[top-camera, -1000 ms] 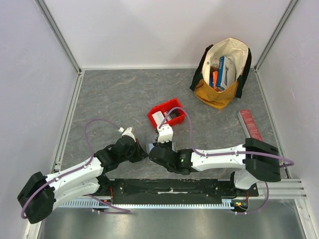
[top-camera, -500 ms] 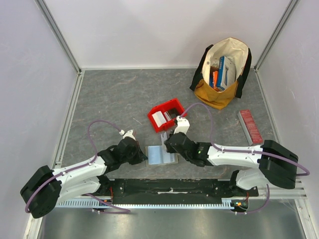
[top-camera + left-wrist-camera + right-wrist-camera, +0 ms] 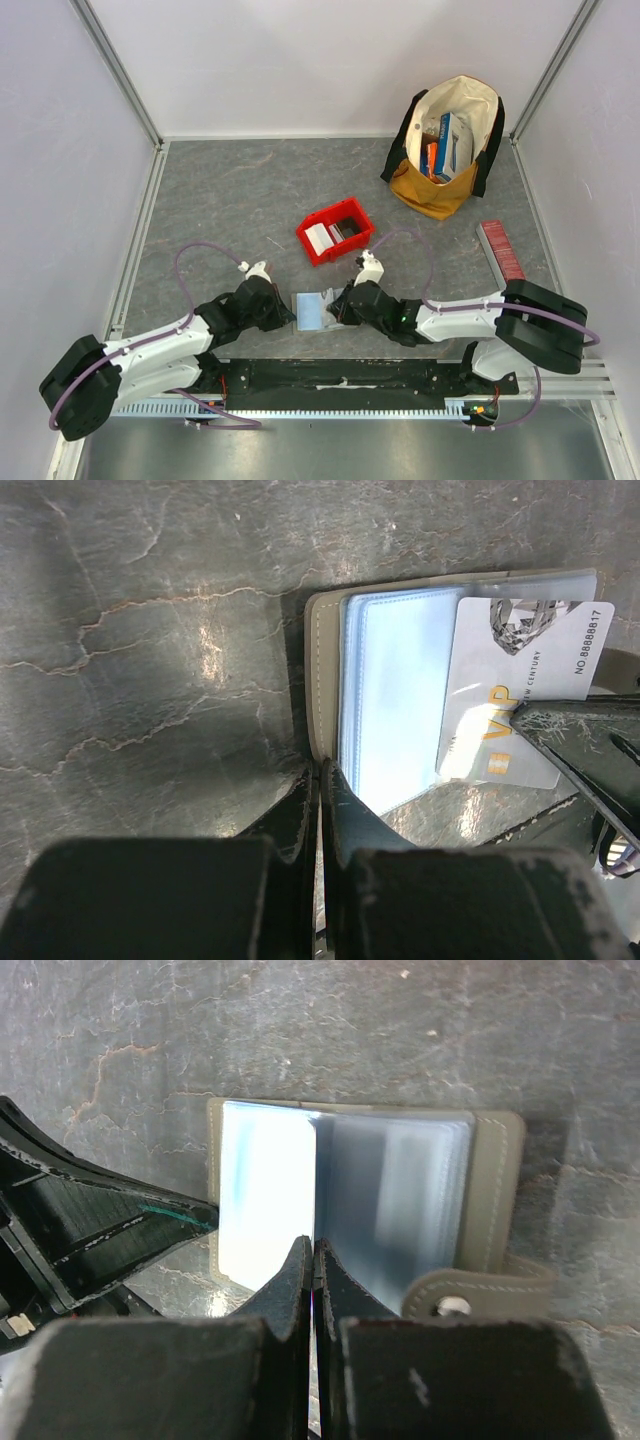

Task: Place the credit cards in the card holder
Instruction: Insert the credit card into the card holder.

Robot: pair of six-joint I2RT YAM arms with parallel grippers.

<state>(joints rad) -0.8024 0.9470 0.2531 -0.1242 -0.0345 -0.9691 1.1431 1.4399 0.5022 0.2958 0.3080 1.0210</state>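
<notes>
The grey-olive card holder (image 3: pixel 312 310) lies open on the table, clear sleeves up. My left gripper (image 3: pixel 291 314) is shut on its left cover edge; in the left wrist view the cover (image 3: pixel 321 670) runs down into my closed gripper (image 3: pixel 320 780). My right gripper (image 3: pixel 340 307) is shut on a white VIP credit card (image 3: pixel 515 695), holding it tilted over the sleeves (image 3: pixel 395 690). In the right wrist view the card sits edge-on in my gripper (image 3: pixel 314 1256), above the card holder (image 3: pixel 496 1185). More cards (image 3: pixel 318 237) lie in the red bin.
The red bin (image 3: pixel 352 208) stands just beyond the card holder. A cream and tan bag (image 3: pixel 445 150) with colourful boxes is at the back right. A long red ribbed box (image 3: pixel 502 250) lies by the right wall. The holder's snap tab (image 3: pixel 470 1295) sticks out near my right fingers.
My right gripper has drawn back to the right off the card holder, uncovering it, then dropped low at its right side with the card. The left arm has barely moved.
</notes>
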